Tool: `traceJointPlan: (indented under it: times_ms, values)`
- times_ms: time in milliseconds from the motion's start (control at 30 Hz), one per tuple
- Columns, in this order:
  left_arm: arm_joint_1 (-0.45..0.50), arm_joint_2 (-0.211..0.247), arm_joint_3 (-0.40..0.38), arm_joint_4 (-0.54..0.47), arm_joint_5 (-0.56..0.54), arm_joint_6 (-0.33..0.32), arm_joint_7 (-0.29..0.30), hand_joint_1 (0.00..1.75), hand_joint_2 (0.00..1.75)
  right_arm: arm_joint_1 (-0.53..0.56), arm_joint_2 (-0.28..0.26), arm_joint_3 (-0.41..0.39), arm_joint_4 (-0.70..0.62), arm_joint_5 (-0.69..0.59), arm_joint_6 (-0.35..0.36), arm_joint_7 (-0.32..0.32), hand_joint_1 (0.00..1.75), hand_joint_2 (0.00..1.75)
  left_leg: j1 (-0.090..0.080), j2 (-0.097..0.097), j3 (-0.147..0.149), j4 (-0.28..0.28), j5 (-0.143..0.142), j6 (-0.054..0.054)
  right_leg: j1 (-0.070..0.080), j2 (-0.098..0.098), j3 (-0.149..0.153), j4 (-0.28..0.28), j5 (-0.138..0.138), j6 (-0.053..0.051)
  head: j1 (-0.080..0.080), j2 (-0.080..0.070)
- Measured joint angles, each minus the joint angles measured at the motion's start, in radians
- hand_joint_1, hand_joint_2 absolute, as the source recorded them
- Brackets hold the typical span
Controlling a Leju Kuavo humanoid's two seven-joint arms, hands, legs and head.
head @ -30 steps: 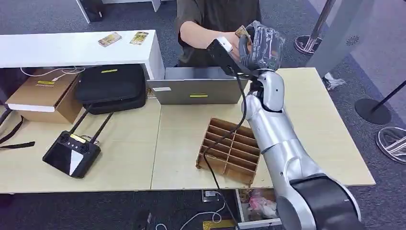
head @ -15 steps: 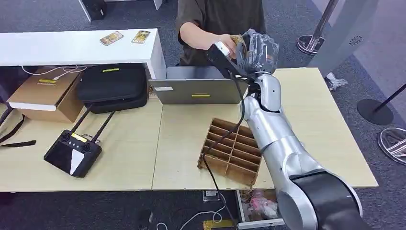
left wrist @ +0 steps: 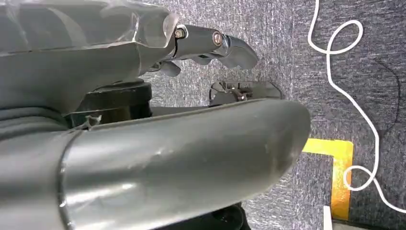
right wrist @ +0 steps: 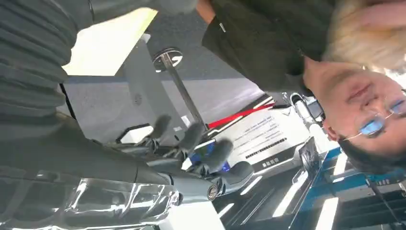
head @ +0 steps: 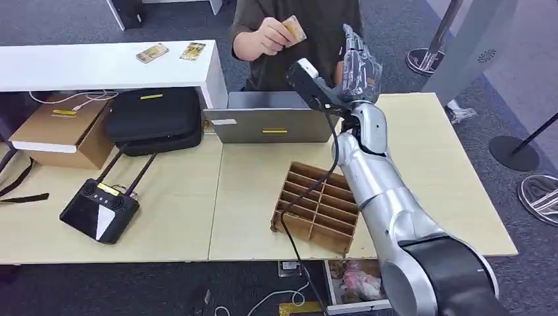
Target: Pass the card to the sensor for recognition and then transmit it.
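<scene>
A person's hand holds the yellowish card (head: 293, 27) up behind the table, to the left of and apart from my right hand (head: 357, 62). My right hand is raised above the far table edge, its fingers straight and spread, with nothing in it. In the right wrist view its dark fingers (right wrist: 191, 139) stand apart and empty. My left hand (left wrist: 158, 110) hangs over grey carpet, thumb and fingers apart, holding nothing.
A grey laptop (head: 270, 118) stands below my right hand. A wooden divided box (head: 319, 207) lies near the table's front. A black bag (head: 154, 118), a cardboard box (head: 62, 128) and a black controller (head: 99, 210) sit left. Two cards (head: 151, 52) lie on the white shelf (head: 79, 69).
The person has taken the card out of my right hand and lifted it up and to the left. My right hand's fingers have spread open.
</scene>
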Motion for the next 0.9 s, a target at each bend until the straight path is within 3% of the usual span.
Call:
traceJointPlan:
  times_ms: [267,400,600,700,800,900]
  values:
    - [0.000,0.005,0.000,0.000,0.011,0.001,-0.005,0.00,0.00,0.019,0.000,0.000,-0.030,0.005,0.010,-0.015,0.00,1.75,0.000,0.000,0.000,0.000,0.000,0.000,0.000,0.000,0.000,0.000,0.000,0.000,0.000,0.000]
    - [0.002,0.011,0.001,0.000,0.036,0.006,-0.014,0.00,0.00,0.084,-0.005,0.000,-0.121,-0.001,-0.002,-0.025,0.00,1.75,0.000,0.000,0.000,0.000,0.000,0.000,0.000,0.000,0.000,0.000,0.000,0.000,0.000,0.000]
    - [0.022,0.019,0.013,0.003,0.072,0.017,-0.034,0.00,0.00,0.311,-0.047,-0.013,-0.456,0.042,-0.001,0.002,0.00,1.75,0.000,-0.001,-0.001,0.000,-0.001,0.001,0.000,-0.001,0.000,-0.001,-0.001,0.001,0.000,0.000]
    - [0.032,0.025,0.029,0.004,0.093,0.013,-0.052,0.00,0.00,0.440,-0.071,-0.042,-0.663,0.074,-0.033,0.007,0.00,1.75,0.000,-0.001,0.000,0.000,-0.002,0.003,0.000,-0.001,0.000,-0.002,-0.002,0.002,0.000,0.000]
    - [0.049,0.033,0.051,0.004,0.112,0.013,-0.070,0.00,0.00,0.584,-0.089,-0.082,-0.870,0.078,-0.093,-0.011,0.00,1.75,0.000,-0.001,0.000,0.000,-0.003,0.002,0.000,-0.001,0.001,-0.002,-0.003,0.002,0.000,0.000]
    - [0.059,0.039,0.063,0.004,0.123,0.013,-0.082,0.00,0.00,0.696,-0.091,-0.124,-1.048,0.069,-0.096,-0.059,0.00,1.75,0.000,0.000,0.000,0.000,-0.005,0.001,0.000,-0.001,0.000,-0.002,-0.004,0.002,0.000,0.000]
